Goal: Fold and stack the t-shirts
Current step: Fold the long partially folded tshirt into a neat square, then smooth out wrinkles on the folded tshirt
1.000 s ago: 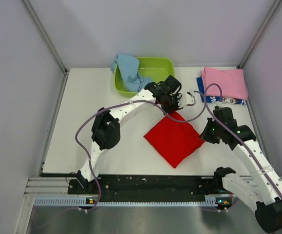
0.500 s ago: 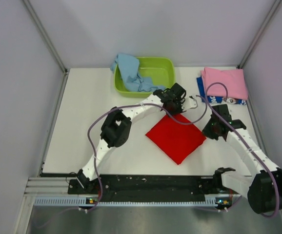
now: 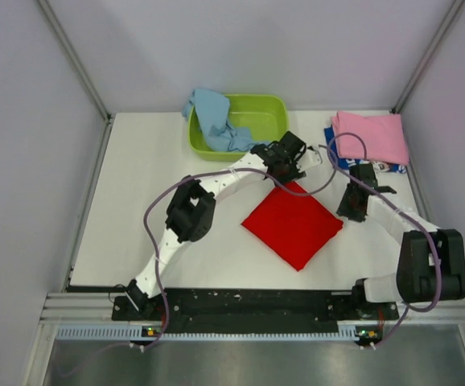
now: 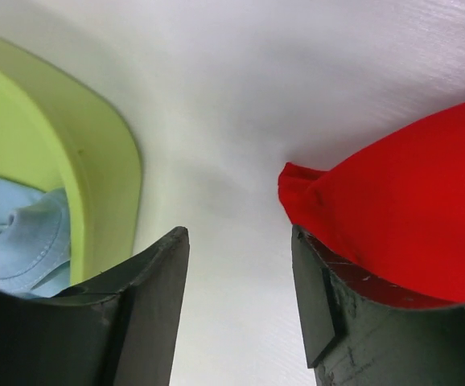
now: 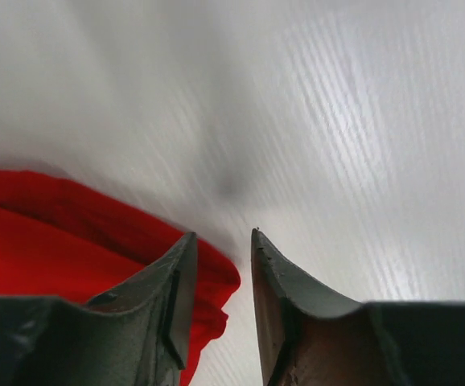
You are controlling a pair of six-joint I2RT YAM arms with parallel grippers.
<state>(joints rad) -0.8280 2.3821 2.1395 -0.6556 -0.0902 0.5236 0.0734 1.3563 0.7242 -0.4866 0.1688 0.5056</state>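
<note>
red t-shirt (image 3: pixel 293 223) lies folded on the table (image 3: pixel 160 177), freed as the left gripper (image 4: pixel 239 241) and right gripper (image 5: pixel 223 237) spring apart at two of its corners, so it looks ready to stack on the pink t-shirt (image 3: pixel 369 135).

The left arm (image 3: pixel 224 177) and right arm (image 3: pixel 397 219) have white links and bulky black joint housings. A purplish-grey cable (image 3: pixel 148 219) runs in loose loops along each. The left gripper (image 4: pixel 240 277) has dark, blunt wedge fingers (image 4: pixel 148 289), one faintly scratched. The right gripper (image 5: pixel 220 265) has the same, with paler edges. Both bases are fixed to a black plate (image 3: pixel 248 301).
</note>
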